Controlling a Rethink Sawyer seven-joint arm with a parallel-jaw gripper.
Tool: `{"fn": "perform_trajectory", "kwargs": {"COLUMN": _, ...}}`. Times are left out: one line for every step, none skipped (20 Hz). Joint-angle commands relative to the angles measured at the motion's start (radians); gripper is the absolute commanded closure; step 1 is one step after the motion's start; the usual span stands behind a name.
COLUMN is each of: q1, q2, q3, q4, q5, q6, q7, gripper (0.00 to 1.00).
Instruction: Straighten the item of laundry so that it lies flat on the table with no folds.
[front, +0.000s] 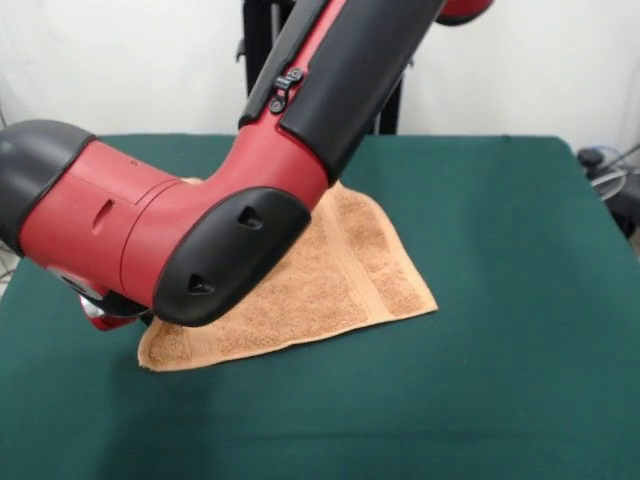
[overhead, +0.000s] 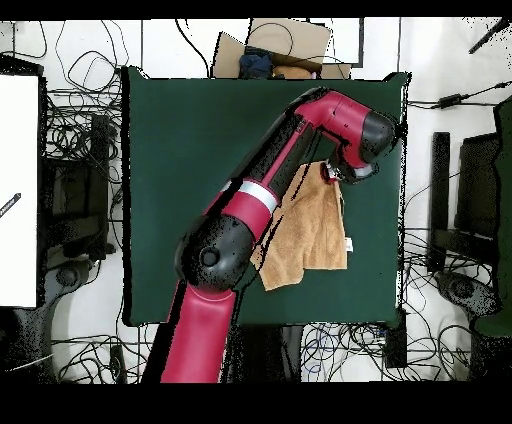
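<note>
Here the towel (front: 330, 280) is a looped terry cloth, light orange-tan, with a flatter woven band running close to one edge. It lies on the table (front: 500, 380), whose top is dark green and felt-like. In the front view the cloth shows as a rough triangle, one corner pointing right and another at the lower left; its upper left part is hidden behind the arm (front: 200, 240). From above the towel (overhead: 310, 230) looks longer than wide, with an uneven outline, and a small white tag (overhead: 348, 243) sits on the edge that faces the table's right border.

The arm is smooth red and black plastic, with a rounded black elbow cover. The claw (overhead: 335, 172) hangs at the towel's upper corner in the overhead view, near the table's top right; I cannot tell whether it is apart or together.

Wide bare green lies left of the towel from above; the right border is close. Off the table lie tangled cables (overhead: 80, 150) and a cardboard box (overhead: 285, 45).
</note>
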Motion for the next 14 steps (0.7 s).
{"fn": "perform_trajectory", "kwargs": {"q1": 0.005, "q2": -0.009, "q3": -0.027, "q4": -0.149, "q5": 0.063, "q6": 0.144, "q7": 0.312, "gripper": 1.00}}
{"fn": "perform_trajectory", "kwargs": {"q1": 0.004, "q2": -0.010, "q3": -0.030, "q4": -0.151, "q5": 0.061, "q6": 0.141, "q7": 0.316, "gripper": 1.00}}
{"fn": "perform_trajectory", "kwargs": {"q1": 0.004, "q2": -0.011, "q3": -0.033, "q4": -0.153, "q5": 0.059, "q6": 0.138, "q7": 0.321, "gripper": 1.00}}
{"fn": "perform_trajectory", "kwargs": {"q1": 0.005, "q2": -0.012, "q3": -0.033, "q4": -0.151, "q5": 0.059, "q6": 0.137, "q7": 0.323, "gripper": 1.00}}
{"fn": "perform_trajectory", "kwargs": {"q1": 0.007, "q2": -0.013, "q3": -0.033, "q4": -0.148, "q5": 0.058, "q6": 0.137, "q7": 0.323, "gripper": 1.00}}
{"fn": "perform_trajectory", "kwargs": {"q1": 0.009, "q2": -0.014, "q3": -0.033, "q4": -0.146, "q5": 0.058, "q6": 0.135, "q7": 0.324, "gripper": 1.00}}
{"fn": "perform_trajectory", "kwargs": {"q1": 0.009, "q2": -0.014, "q3": -0.034, "q4": -0.145, "q5": 0.057, "q6": 0.135, "q7": 0.325, "gripper": 1.00}}
{"fn": "perform_trajectory", "kwargs": {"q1": 0.010, "q2": -0.014, "q3": -0.035, "q4": -0.144, "q5": 0.056, "q6": 0.135, "q7": 0.327, "gripper": 1.00}}
{"fn": "perform_trajectory", "kwargs": {"q1": 0.011, "q2": -0.015, "q3": -0.036, "q4": -0.144, "q5": 0.055, "q6": 0.135, "q7": 0.328, "gripper": 1.00}}
{"fn": "perform_trajectory", "kwargs": {"q1": 0.012, "q2": -0.016, "q3": -0.036, "q4": -0.142, "q5": 0.054, "q6": 0.133, "q7": 0.329, "gripper": 1.00}}
{"fn": "perform_trajectory", "kwargs": {"q1": 0.012, "q2": -0.017, "q3": -0.038, "q4": -0.143, "q5": 0.053, "q6": 0.131, "q7": 0.332, "gripper": 1.00}}
{"fn": "perform_trajectory", "kwargs": {"q1": 0.011, "q2": -0.018, "q3": -0.039, "q4": -0.145, "q5": 0.052, "q6": 0.130, "q7": 0.335, "gripper": 1.00}}
{"fn": "perform_trajectory", "kwargs": {"q1": 0.011, "q2": -0.018, "q3": -0.041, "q4": -0.147, "q5": 0.052, "q6": 0.131, "q7": 0.340, "gripper": 1.00}}
{"fn": "perform_trajectory", "kwargs": {"q1": 0.012, "q2": -0.019, "q3": -0.043, "q4": -0.145, "q5": 0.051, "q6": 0.128, "q7": 0.343, "gripper": 1.00}}
